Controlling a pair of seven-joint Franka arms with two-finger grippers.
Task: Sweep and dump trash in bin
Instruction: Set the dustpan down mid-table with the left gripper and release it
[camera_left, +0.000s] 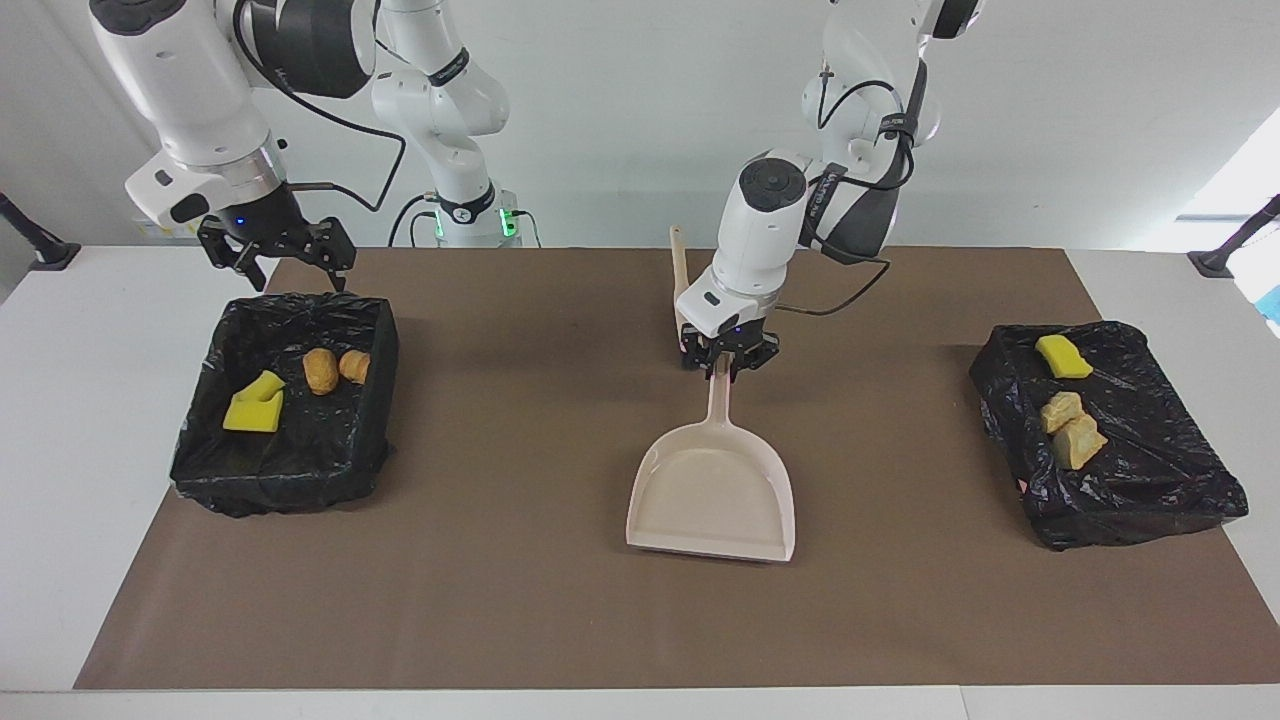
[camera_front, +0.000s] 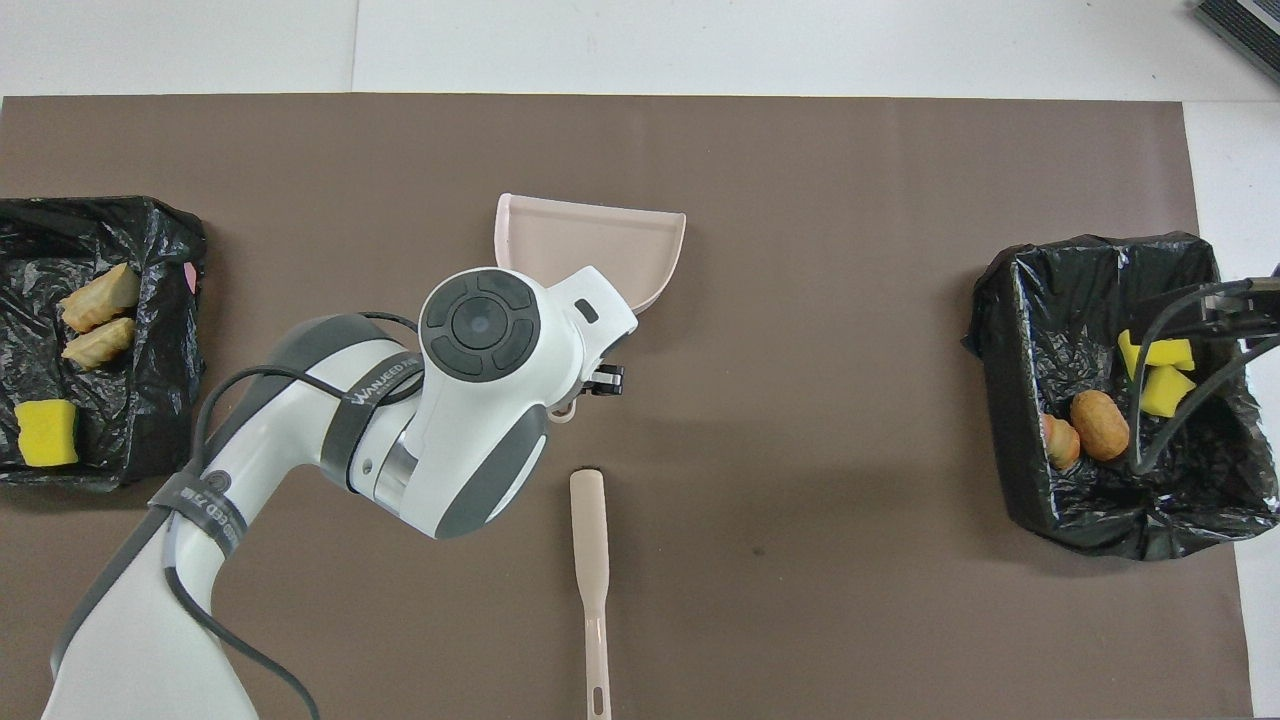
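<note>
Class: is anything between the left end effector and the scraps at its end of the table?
Nothing visible does: the left end effector is at the dustpan handle, and only bare mat separates it from the scraps.

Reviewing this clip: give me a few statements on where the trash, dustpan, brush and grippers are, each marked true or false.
1. The left gripper is at the dustpan handle. True.
2. Trash lies loose on the brown mat. False: every scrap sits on or in a black bag.
3. The bin at the right arm's end holds a yellow sponge piece and two brown chunks. True.
4. The brush lies inside the dustpan. False: it lies on the mat, nearer the robots.
5. The right gripper holds the brush. False: it hangs over the bin's edge.
</note>
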